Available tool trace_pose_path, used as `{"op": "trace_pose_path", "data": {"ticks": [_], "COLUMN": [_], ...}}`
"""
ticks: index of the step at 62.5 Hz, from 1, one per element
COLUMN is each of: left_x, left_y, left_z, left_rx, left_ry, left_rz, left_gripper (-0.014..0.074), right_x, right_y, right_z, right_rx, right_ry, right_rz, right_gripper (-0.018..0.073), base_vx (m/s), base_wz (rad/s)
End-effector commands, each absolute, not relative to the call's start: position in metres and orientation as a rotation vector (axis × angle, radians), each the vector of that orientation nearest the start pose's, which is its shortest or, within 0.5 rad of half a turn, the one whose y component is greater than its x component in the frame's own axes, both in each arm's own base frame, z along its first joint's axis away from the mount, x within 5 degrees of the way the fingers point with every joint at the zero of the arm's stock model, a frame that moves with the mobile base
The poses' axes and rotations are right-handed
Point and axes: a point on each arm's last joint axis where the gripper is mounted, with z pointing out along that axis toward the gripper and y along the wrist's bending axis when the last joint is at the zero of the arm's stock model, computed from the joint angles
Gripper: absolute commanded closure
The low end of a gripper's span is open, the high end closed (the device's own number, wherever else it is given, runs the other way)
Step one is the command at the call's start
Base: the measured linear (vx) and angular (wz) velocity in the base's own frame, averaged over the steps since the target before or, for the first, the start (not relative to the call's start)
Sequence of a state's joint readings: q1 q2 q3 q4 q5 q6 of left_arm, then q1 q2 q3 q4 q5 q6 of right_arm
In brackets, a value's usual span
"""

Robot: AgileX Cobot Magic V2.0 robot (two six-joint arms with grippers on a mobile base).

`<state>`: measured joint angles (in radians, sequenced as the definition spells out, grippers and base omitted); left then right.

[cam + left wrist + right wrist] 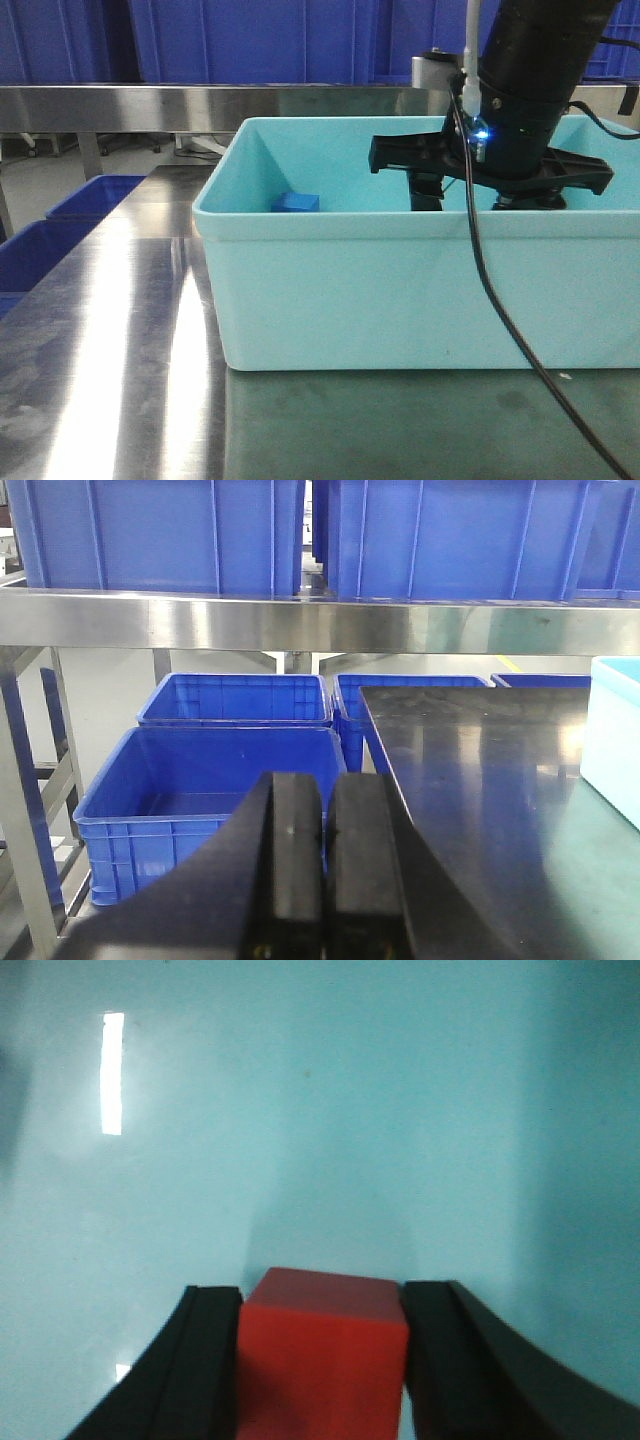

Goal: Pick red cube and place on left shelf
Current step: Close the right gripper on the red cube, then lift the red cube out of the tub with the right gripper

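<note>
The red cube (322, 1360) sits between the two black fingers of my right gripper (322, 1296), which press against its sides, just above the floor of the pale turquoise tub (400, 290). From the front, my right gripper (480, 195) reaches down inside the tub, and the tub's wall hides the cube. My left gripper (328, 790) is shut with nothing in it, hovering off the table's left edge. It faces the left shelf (300, 620), a brushed-steel rail carrying dark-blue crates (150, 530).
A small blue block (295, 203) lies in the tub's far left corner. Open blue crates (200, 780) stand on the floor below the shelf, left of the steel table (480, 780). A black cable (490, 290) hangs over the tub's front wall.
</note>
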<state>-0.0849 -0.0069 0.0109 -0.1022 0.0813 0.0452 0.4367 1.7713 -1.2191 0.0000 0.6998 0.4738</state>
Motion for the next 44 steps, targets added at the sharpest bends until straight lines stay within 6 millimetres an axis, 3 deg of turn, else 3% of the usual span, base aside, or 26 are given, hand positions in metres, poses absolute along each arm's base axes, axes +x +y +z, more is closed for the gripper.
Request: {"op": "trace_pose_path", "data": {"ticks": [1, 6, 13, 25, 44], "left_x": [0.056, 0.056, 0.056, 0.056, 0.056], "left_y": [-0.005, -0.005, -0.005, -0.005, -0.005], "left_z": [0.203, 0.203, 0.203, 0.203, 0.203], "left_rx": [0.018, 0.018, 0.018, 0.018, 0.018], "left_ry": [1.494, 1.494, 1.494, 1.494, 1.494], "left_rz": [-0.126, -0.126, -0.126, -0.126, -0.126], "left_gripper": [0.0495, 0.0495, 0.0495, 0.0495, 0.0495], "right_x": [0.333, 0.332, 0.332, 0.319, 0.274], "right_y": [0.155, 0.154, 0.154, 0.146, 0.089], "right_z": [0.242, 0.243, 0.253, 0.296, 0.368], "right_rx": [0.039, 0.038, 0.019, -0.098, -0.153], "right_ry": [2.661, 2.661, 2.645, 2.53, 2.386], "right_rz": [0.295, 0.295, 0.298, 0.287, 0.049], "right_gripper": [0.0343, 0.0426, 0.044, 0.044, 0.044], "base_vx": [0.0, 0.0, 0.0, 0.0, 0.0], "base_wz": [0.0, 0.0, 0.0, 0.0, 0.0]}}
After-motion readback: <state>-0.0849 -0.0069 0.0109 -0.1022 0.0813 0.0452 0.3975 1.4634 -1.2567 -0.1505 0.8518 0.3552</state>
